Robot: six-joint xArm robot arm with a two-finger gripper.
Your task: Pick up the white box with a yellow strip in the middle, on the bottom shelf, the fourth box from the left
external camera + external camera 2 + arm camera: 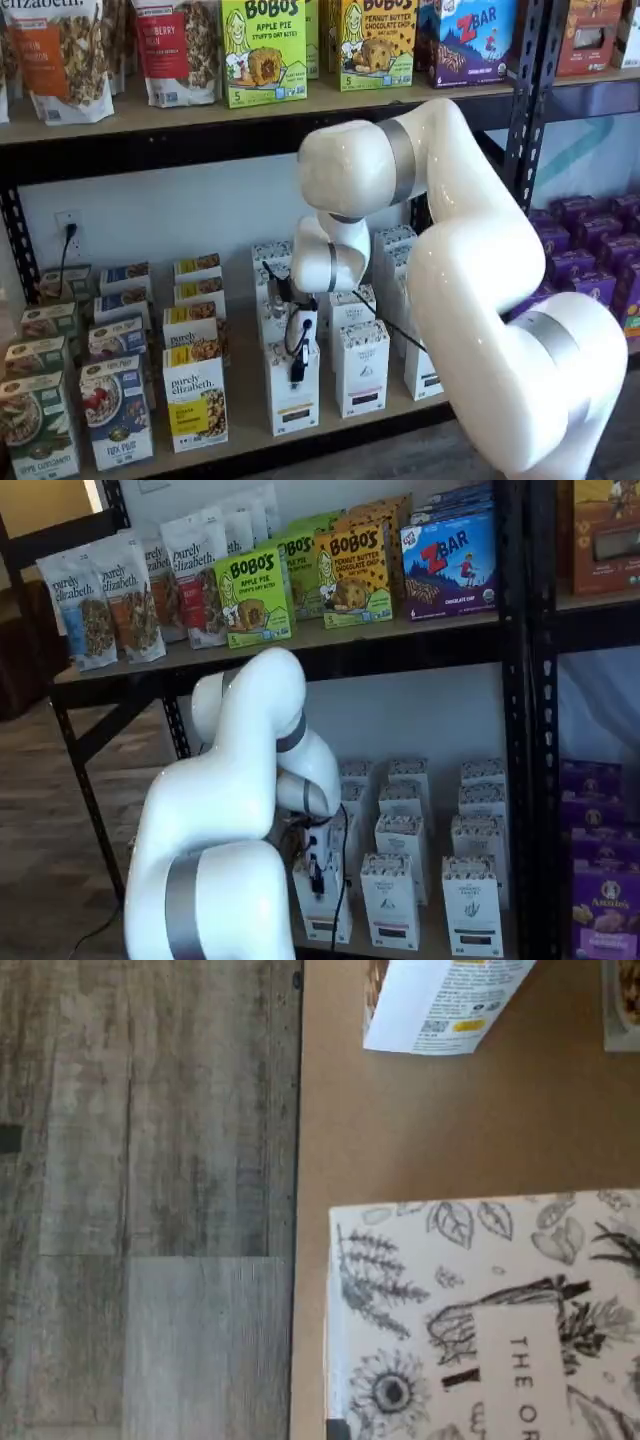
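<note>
Item: claw (298, 372). I saw it in both shelf views, hanging low in front of the white box (293, 385), its black fingers drawn fully together over the carton's front face. I could not tell whether the fingers gripped the box or only touched it.

Item: white box. It stood upright at the front of the bottom shelf (250, 425), between a purely elizabeth box (197, 397) and a like white carton (361, 367).
</note>
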